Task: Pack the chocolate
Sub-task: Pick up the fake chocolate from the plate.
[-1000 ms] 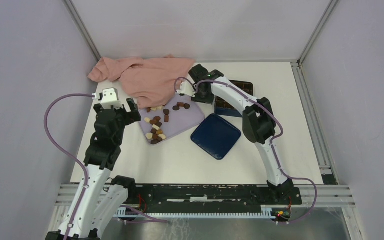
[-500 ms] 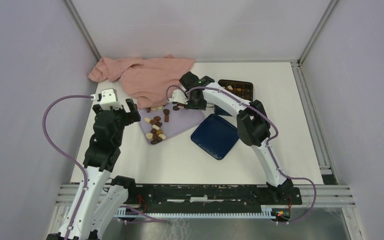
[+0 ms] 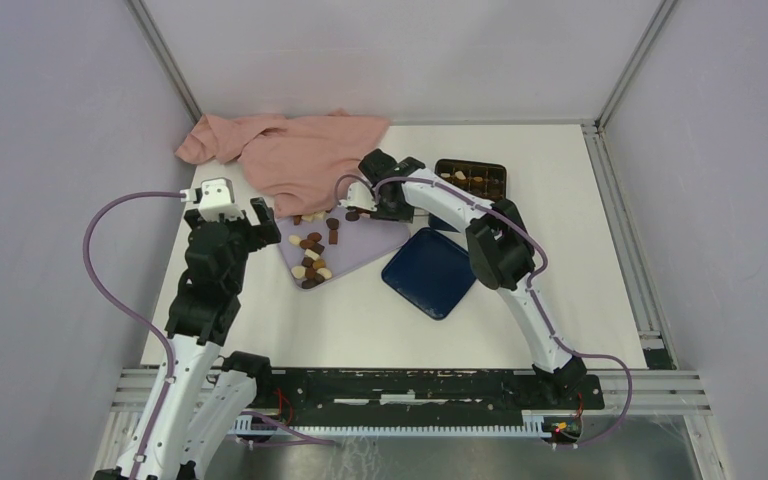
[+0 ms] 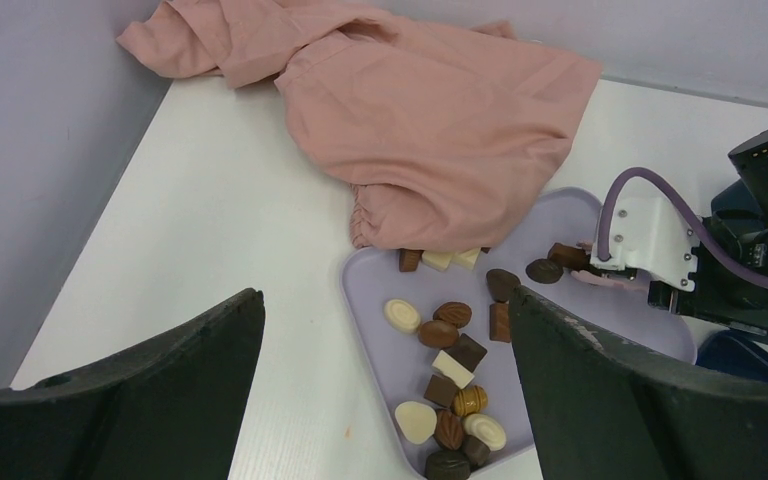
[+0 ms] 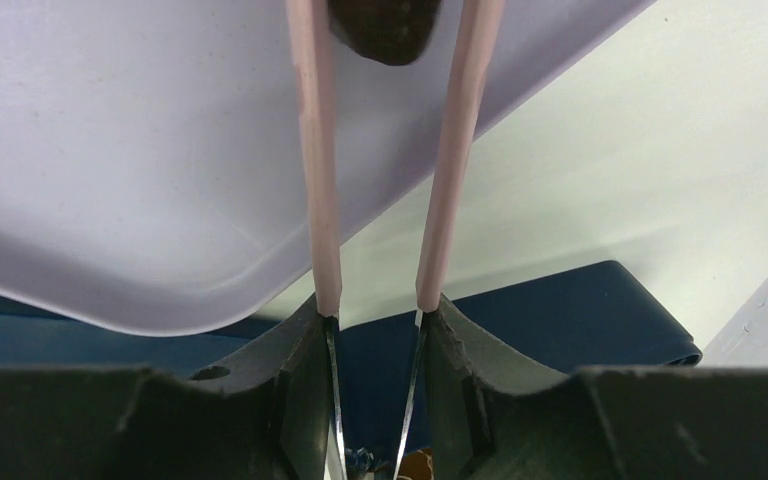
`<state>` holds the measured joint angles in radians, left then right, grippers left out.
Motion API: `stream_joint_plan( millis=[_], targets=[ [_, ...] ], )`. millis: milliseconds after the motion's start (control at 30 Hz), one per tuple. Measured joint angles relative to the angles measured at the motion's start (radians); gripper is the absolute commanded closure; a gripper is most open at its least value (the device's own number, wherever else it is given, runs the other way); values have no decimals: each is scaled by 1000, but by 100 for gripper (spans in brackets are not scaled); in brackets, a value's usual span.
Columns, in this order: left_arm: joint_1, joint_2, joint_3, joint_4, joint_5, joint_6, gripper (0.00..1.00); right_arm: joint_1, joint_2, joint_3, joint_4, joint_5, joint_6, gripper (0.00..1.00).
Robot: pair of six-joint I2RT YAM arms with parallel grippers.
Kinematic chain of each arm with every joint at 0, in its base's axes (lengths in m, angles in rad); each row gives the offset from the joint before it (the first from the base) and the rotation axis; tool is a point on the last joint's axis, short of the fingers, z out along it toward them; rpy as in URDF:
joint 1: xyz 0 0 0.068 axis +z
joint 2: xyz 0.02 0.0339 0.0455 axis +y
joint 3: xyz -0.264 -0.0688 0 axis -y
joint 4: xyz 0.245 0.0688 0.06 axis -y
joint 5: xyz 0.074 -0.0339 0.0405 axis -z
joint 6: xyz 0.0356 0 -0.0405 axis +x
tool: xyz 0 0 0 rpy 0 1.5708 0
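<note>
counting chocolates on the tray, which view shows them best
The left wrist view: the chocolates lie spread on the tray, shapes and colours distinct, though the cloth overlaps a few. The top view shows them as specks. The right wrist view shows one dark piece between the right claw's fingers.

White table, pale grey walls

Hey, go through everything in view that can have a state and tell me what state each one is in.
left gripper: open, holding nothing.
right gripper: fingers either side of a dark chocolate on the lilac tray; grip unclear.
box: open, some pieces inside.
lid: off, lying flat beside the box.
lilac tray: holds loose chocolates, far corner under the cloth.
pink cloth: crumpled.
</note>
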<state>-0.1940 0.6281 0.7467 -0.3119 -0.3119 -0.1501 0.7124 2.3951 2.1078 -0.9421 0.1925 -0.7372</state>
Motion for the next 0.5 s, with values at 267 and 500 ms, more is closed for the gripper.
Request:
stream_joint_plan(
  millis=[267,500],
  targets=[
    [0,3,0,0,0,0,4,0,18,12,9,15,1,62],
    [0,9,0,0,1,0,4,1,37,34,13,8,1,63]
  ],
)
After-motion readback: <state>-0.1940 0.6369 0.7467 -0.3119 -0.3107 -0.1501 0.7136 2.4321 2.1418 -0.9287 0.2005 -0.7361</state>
